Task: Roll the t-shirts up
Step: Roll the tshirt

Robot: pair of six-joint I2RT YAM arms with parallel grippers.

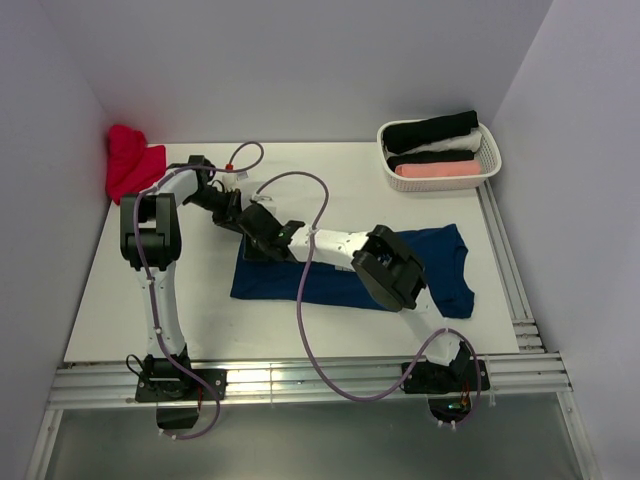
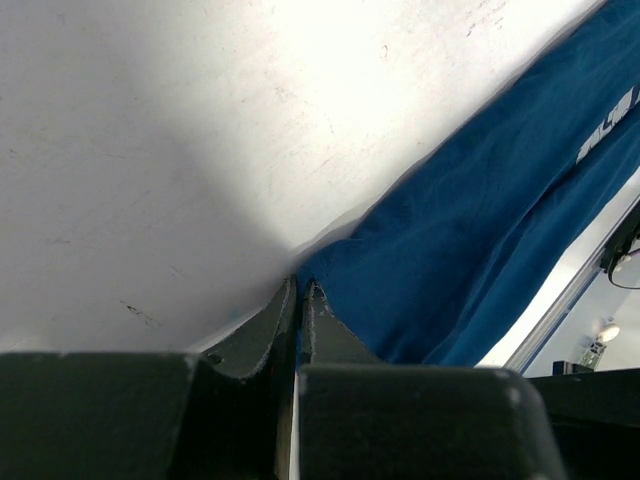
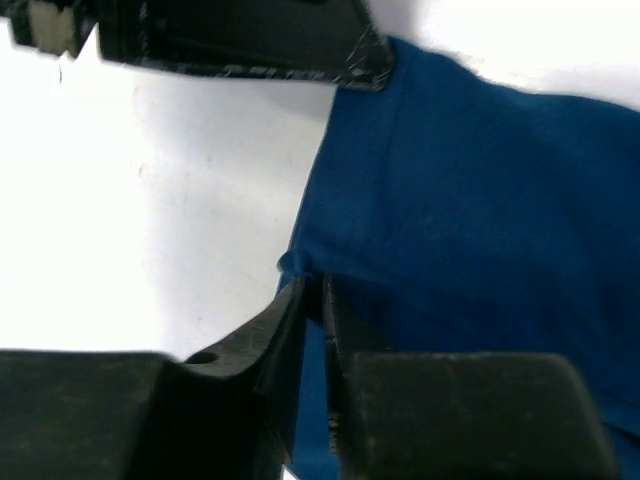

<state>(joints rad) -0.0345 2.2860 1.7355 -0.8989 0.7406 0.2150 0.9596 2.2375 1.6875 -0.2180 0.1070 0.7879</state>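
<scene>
Here, two robot arms are reaching to the left end of a navy t-shirt point(image 1: 275, 282), which is lying flat on the white table point(image 1: 150, 290) as a long folded band running left to right, with its wider end toward the right.

The left gripper point(image 2: 300, 290) is pinching the far left corner of the cloth. Its jaws are pressed almost together, and the blue edge is bunching right at their tips. The right gripper point(image 3: 312, 290) is sitting just beside it on the same short edge. Its jaws are likewise closed on a small fold of the fabric, and the rest of the shirt is spreading away behind them.

Judging from this, the rolling of this shirt is only beginning: the end is being gripped, but no roll is showing yet. The next move is probably calling for both grippers to open and let go of that edge. When rolling, they would need to keep level with each other so the roll is not going crooked or loose.

Elsewhere, a white basket point(image 1: 488, 150) at the far right is holding rolled shirts point(image 1: 430, 130) in black, white and pink. A red t-shirt point(image 1: 130, 160) is lying crumpled in the far left corner, well apart from both grippers.
</scene>
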